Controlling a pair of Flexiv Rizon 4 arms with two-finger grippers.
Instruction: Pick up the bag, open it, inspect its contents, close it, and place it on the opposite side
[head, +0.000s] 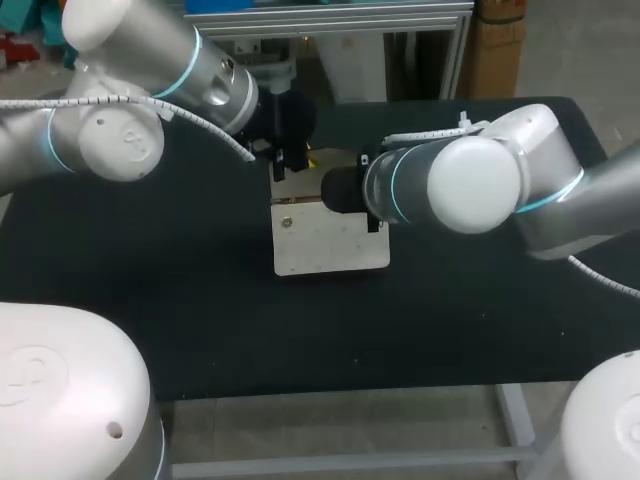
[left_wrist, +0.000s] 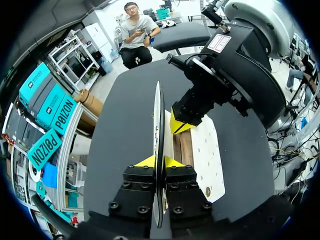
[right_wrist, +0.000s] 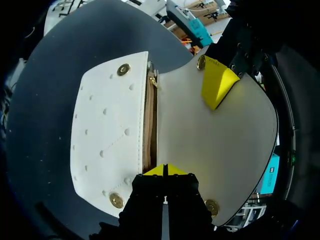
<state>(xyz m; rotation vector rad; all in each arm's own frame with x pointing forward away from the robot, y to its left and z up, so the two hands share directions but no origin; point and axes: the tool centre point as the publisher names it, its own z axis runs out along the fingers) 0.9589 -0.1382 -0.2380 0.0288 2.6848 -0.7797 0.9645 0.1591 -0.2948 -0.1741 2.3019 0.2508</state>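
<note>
Head view: a white leather bag with brass studs lies mid-way across the black table, where the left gripper and right gripper meet over its far end.

Left wrist view: the left gripper's jaws are clamped on the bag's white flap, held upright and edge-on. The bag's body lies flat beside it, and the right gripper is at its mouth.

Right wrist view: the right gripper's jaws are drawn together at the rim of the open mouth. Whether they nip the rim cannot be told.
</note>
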